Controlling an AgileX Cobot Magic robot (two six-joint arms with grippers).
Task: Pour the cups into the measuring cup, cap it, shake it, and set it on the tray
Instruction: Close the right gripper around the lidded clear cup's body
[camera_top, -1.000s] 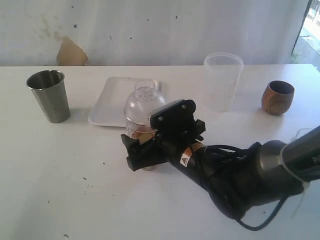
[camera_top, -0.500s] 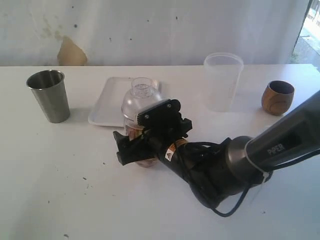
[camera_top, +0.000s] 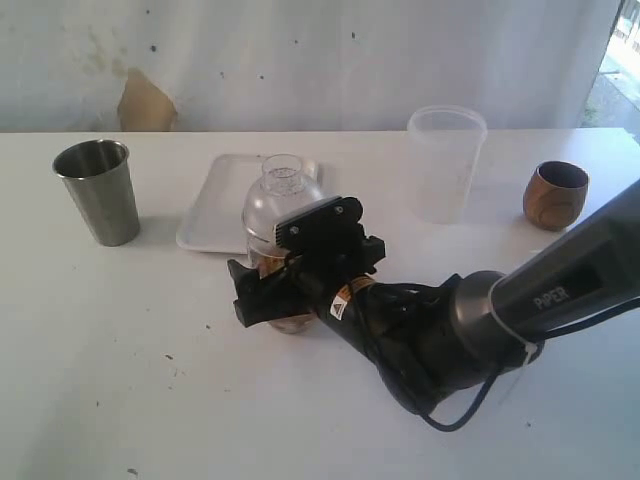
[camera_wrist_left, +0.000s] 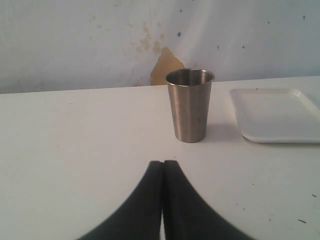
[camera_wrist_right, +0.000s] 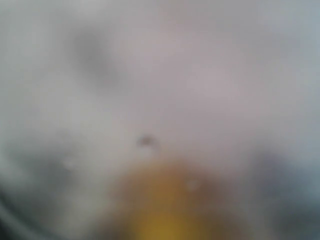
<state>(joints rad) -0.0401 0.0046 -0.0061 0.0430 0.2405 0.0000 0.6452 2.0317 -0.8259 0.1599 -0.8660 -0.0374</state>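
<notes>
White table (camera_top: 120, 380). Right pincer (camera_top: 262, 298): open, astride the capped measuring cup (camera_top: 265, 255), brown contents inside. Left pincer (camera_wrist_left: 163, 170): closed, empty. Steel cup (camera_top: 97, 190), wooden cup (camera_top: 555, 195): well off to either side. Tray (camera_top: 215, 215): just beyond. We judge pouring and capping done; shaking and traying remain.

Exterior high above table (camera_top: 120, 330), wallward; left wrist low, steel tumbler (camera_top: 98, 192) and tray (camera_top: 215, 208) common to both; right wrist point-blank.

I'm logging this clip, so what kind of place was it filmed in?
Probably a makeshift robot test bench rather than a home kitchen: a plain white table set against a stained, whitewashed wall, with a robot arm working over it.
</notes>
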